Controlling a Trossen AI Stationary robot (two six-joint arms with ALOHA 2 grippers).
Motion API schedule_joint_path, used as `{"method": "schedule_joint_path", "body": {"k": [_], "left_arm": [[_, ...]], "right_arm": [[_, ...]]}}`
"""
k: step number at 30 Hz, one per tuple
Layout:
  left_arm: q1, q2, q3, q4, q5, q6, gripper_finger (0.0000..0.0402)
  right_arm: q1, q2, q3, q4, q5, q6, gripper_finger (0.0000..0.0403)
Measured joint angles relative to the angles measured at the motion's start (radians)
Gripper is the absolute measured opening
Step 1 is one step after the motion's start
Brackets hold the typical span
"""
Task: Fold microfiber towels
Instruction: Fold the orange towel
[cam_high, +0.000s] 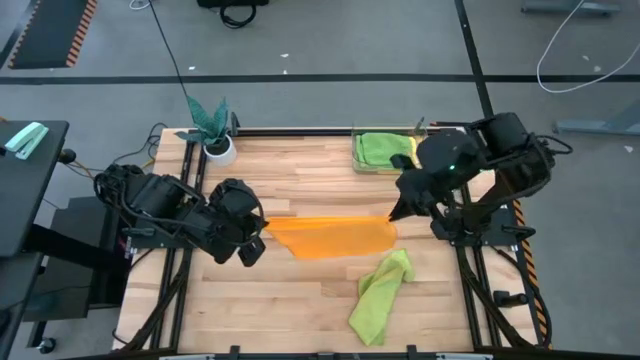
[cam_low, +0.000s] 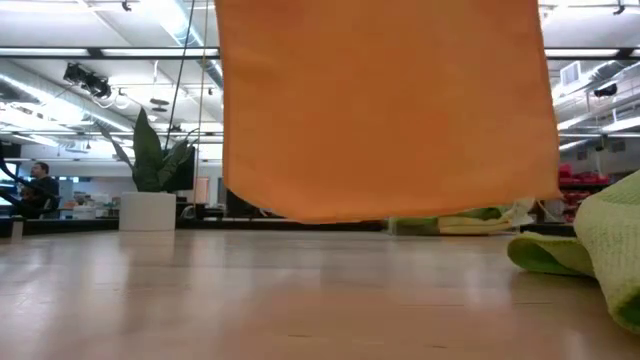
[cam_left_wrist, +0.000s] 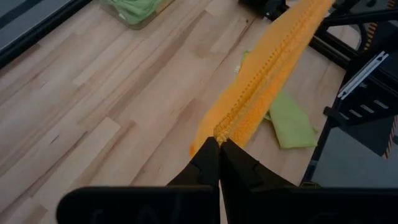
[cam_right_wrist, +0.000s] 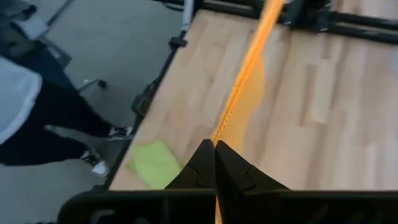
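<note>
Above the table, high view: you hold the orange towel (cam_high: 335, 238) stretched between the left gripper (cam_high: 262, 236) and right gripper (cam_high: 393, 214); a lime green towel (cam_high: 378, 293) lies crumpled nearby.
Low view: the orange towel hangs flat, clear of the wood.
Left wrist view: fingers (cam_left_wrist: 210, 163) pinched tight on one corner.
Right wrist view: fingers (cam_right_wrist: 214, 160) clamped on the other corner.
Advice: keep both corners level and taut while lowering.
</note>
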Motion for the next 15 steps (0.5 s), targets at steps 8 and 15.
{"method": "schedule_joint_path", "body": {"k": [8, 15], "left_arm": [[-0.016, 0.000, -0.006, -0.002, 0.008, -0.002, 0.0005], [-0.017, 0.000, -0.060, 0.001, 0.035, -0.027, 0.0005]], "right_arm": [[-0.003, 0.033, 0.000, -0.001, -0.055, -0.008, 0.0000], [-0.052, 0.035, -0.003, 0.001, -0.057, -0.004, 0.0000]]}}
